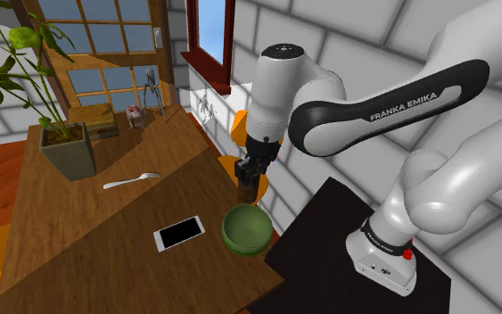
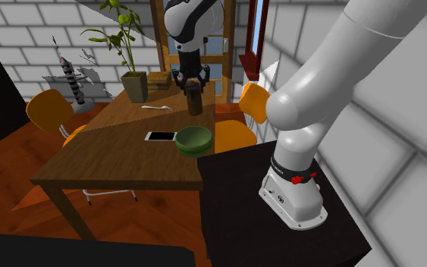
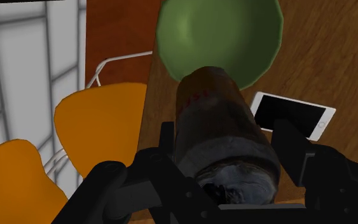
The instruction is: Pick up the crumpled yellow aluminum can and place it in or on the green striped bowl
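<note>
The can is drawn dark brown, not yellow, and has a crumpled grey end. It stands upright with my gripper shut on its upper part. The can is just beyond the green bowl, near the table edge by the wall. I cannot tell whether its base touches the table. In the wrist view the can sits clasped in my gripper between the two black fingers, and its far end overlaps the rim of the bowl. The bowl holds nothing.
A white phone lies beside the bowl, and a white fork lies further along the wooden table. A potted plant stands at the far end. Orange chairs sit between table and wall. The dark stand adjoins the table.
</note>
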Motion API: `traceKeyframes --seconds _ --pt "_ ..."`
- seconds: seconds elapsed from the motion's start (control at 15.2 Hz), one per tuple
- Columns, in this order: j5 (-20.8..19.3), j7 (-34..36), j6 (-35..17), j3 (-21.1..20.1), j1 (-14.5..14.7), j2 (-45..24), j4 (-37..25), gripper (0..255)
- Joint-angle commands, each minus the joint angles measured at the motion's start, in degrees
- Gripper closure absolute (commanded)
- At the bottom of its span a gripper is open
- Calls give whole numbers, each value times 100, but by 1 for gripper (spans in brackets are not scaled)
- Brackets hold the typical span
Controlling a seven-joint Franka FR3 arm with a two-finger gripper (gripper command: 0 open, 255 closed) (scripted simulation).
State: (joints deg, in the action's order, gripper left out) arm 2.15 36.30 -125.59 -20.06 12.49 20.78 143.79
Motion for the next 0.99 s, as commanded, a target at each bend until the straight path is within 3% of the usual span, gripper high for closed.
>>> traceKeyframes --seconds 0.0,0.07,0.92 --pt "161 155 150 -112 167 313 159 255" --pt "269 272 244 -197 286 499 248 255" --pt "123 497 -941 -417 190 -157 800 255"
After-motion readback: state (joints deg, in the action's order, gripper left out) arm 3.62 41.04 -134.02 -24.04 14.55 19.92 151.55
